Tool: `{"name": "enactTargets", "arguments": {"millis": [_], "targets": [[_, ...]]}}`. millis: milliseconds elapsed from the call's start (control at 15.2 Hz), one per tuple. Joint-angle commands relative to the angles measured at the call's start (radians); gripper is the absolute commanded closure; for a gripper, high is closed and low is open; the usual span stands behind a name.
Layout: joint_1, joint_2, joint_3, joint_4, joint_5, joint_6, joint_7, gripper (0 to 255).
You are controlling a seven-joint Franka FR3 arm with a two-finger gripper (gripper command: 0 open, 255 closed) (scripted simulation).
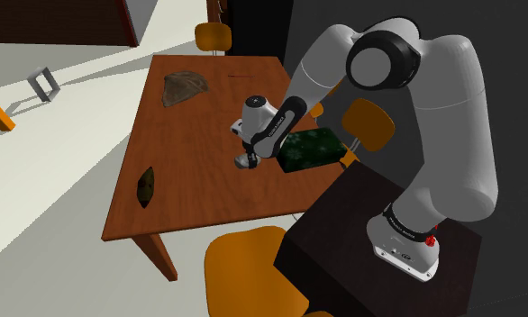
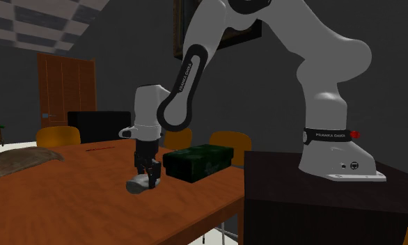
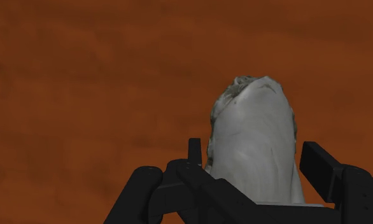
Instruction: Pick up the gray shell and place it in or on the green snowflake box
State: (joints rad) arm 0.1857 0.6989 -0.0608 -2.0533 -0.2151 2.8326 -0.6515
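The gripper (image 2: 149, 175) has the gray shell (image 2: 137, 185) between its two open fingers, not yet squeezing it. The dark green box (image 2: 198, 161) sits just beside the gripper, ready for the shell.

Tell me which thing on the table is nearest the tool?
The shell, between the tool's open fingers beside the green box. The flat brown thing and small dark thing lie far off.

"FRANKA EMIKA" on arm's base band (image 2: 327, 135)
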Motion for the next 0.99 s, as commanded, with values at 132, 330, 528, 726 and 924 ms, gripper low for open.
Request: {"name": "enactTargets", "arguments": {"millis": [132,330,528,726,924], "targets": [[0.000,0.000,0.000,0.000,0.000,0.000,0.000,255],[-0.001,-0.013,0.001,-0.005,0.001,-0.008,-0.002,255],[-0.004,-0.053,0.005,-0.021,0.003,-0.032,-0.007,255],[-0.007,-0.092,0.010,-0.034,0.006,-0.058,-0.013,255],[-0.010,-0.130,0.014,-0.045,0.009,-0.084,-0.019,255]]}}
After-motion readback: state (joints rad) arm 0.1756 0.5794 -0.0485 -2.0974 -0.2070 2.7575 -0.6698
